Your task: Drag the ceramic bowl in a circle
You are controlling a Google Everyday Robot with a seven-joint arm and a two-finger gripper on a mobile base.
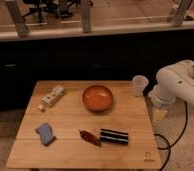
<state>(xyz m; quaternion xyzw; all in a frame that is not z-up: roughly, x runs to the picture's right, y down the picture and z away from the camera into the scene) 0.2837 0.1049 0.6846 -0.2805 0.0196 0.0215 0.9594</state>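
The ceramic bowl, shallow, orange-red and glossy, sits upright at the back middle of the wooden table. My white arm comes in from the right. Its gripper hangs pointing down just past the table's right edge, well right of the bowl and apart from it. The gripper holds nothing and looks open.
A translucent white cup stands at the back right corner, close to my arm. A white oblong packet lies back left, a blue sponge front left, a dark red wrapper and a black striped pack front middle. A dark counter runs behind.
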